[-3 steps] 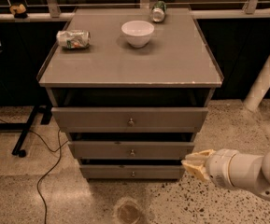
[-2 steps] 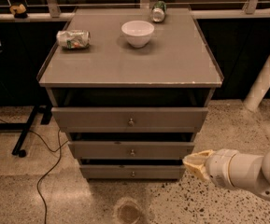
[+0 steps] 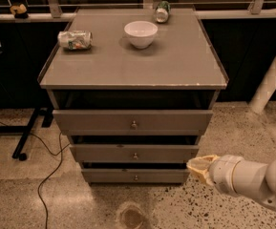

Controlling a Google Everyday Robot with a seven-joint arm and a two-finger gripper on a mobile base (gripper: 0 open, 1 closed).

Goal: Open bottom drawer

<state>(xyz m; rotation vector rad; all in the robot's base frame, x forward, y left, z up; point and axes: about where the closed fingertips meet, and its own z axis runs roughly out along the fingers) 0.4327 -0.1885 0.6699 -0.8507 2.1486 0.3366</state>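
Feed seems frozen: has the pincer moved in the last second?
No. The pincer stays where it was, just off the right end of the bottom drawer, about level with that drawer's top edge.

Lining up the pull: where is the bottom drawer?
In the camera view the bottom drawer is the lowest grey front, under the middle drawer; the claw sits just off its right end.
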